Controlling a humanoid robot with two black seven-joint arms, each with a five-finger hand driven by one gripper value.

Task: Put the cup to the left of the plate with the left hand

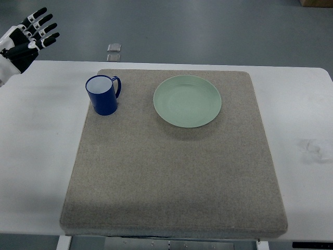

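A blue cup [103, 94] with a white inside stands upright on the grey mat [171, 172], its handle pointing right. To its right lies a pale green plate [187, 100], with a gap between them. My left hand [32, 32] hovers at the top left corner, well above and left of the cup, fingers spread and holding nothing. The right arm does not show.
The mat lies on a white table [36, 151]. Two small square tiles [113, 52] lie on the grey floor beyond the table's far edge. A faint smudge [314, 148] marks the table at the right.
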